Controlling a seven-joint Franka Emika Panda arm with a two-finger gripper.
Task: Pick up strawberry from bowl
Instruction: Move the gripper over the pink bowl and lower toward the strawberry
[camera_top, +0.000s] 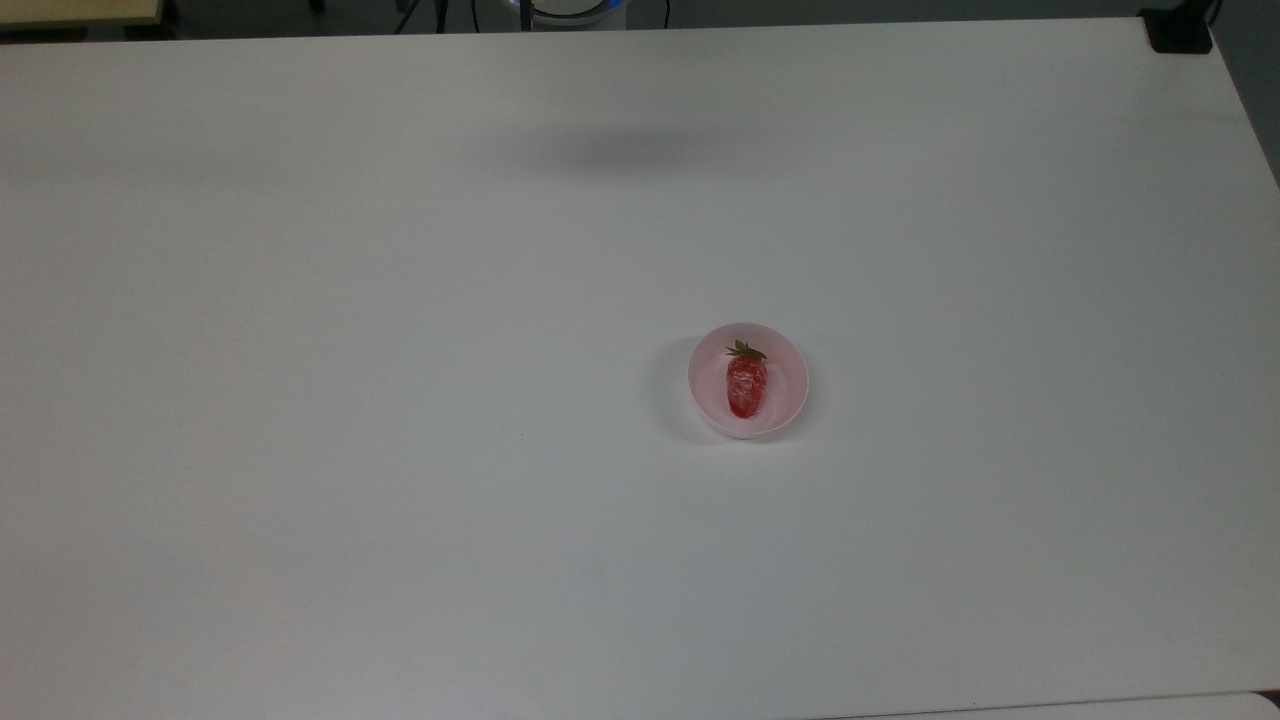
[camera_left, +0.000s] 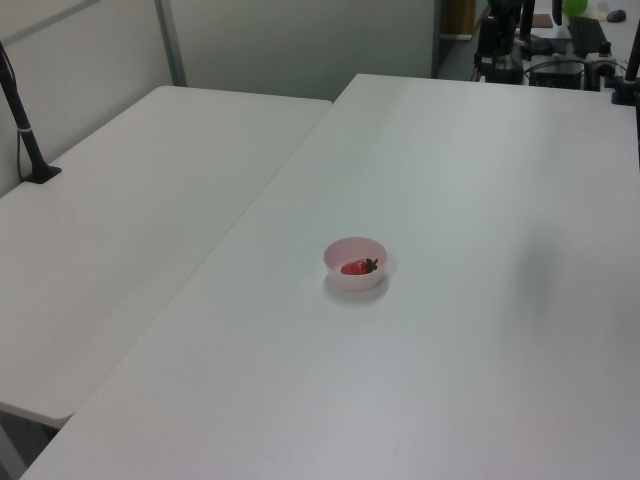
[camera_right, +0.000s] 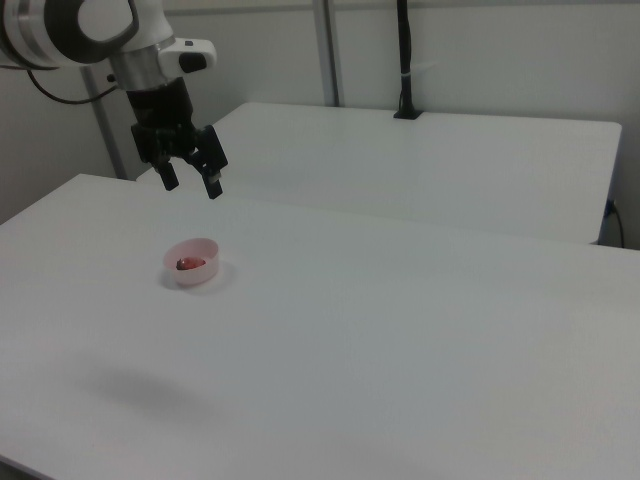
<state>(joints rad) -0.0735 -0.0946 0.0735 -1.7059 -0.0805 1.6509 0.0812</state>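
**Claw high and empty, strawberry in bowl: risks on the way down**

Strawberry (camera_top: 746, 386) lies on its side inside the pink bowl (camera_top: 790, 400), leafy cap toward the top view's top. Bowl sits alone on the white counter (camera_top: 400, 450). In the right view the claw (camera_right: 192, 178) hangs in the air above and apart from the bowl, fingers spread wide, nothing between them.

Likely failure points, as a judgement:
- Bowl is light plastic and nothing pins it. A finger clipping the rim on descent could tip or skate it.
- Berry is small next to the bowl and rests in the curved bottom, so the fingers may hit the wall before they straddle it.
- Glossy skin: a close along the long axis could squirt it out. Across the narrow width looks safer.
- Too hard a squeeze could bruise it.
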